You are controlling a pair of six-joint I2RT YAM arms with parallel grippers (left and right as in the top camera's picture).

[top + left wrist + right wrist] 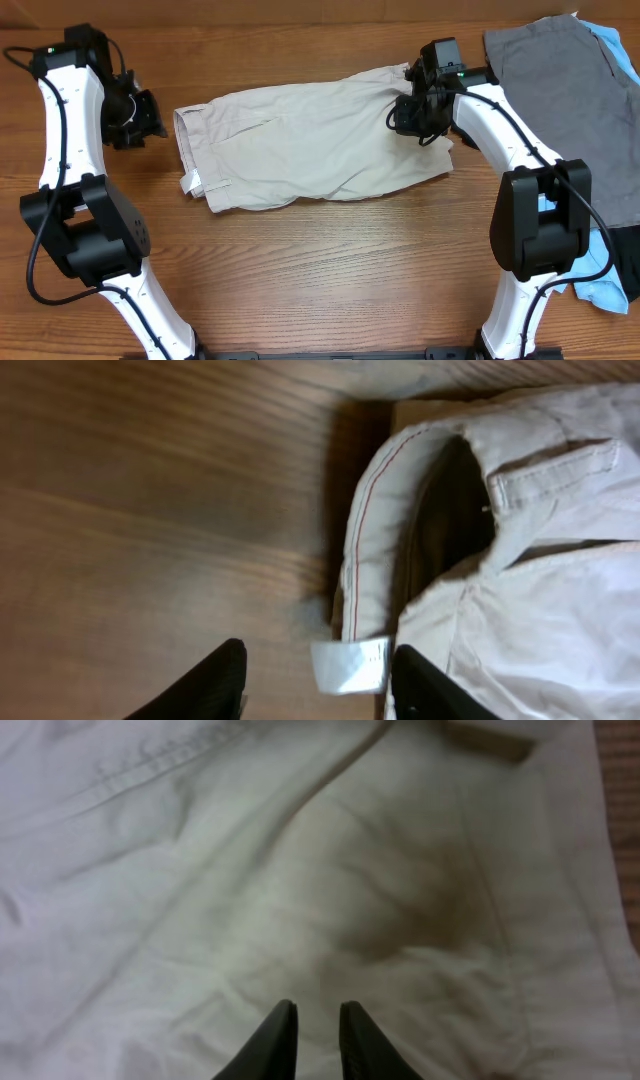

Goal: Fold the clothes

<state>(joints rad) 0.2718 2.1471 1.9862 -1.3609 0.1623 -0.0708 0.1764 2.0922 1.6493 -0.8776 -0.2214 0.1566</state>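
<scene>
Beige khaki cotton shorts [320, 140] lie spread between both arms. Their white label tab [350, 665] lies below the half-open left pincer [320, 655], probably lined up for a waistband grab. The right pincer [317, 1012] is nearly closed over the leg cloth; I cannot tell whether it grips. Beyond it, a grey garment [555, 70] waits on the brown wooden worktop [330, 270].
</scene>
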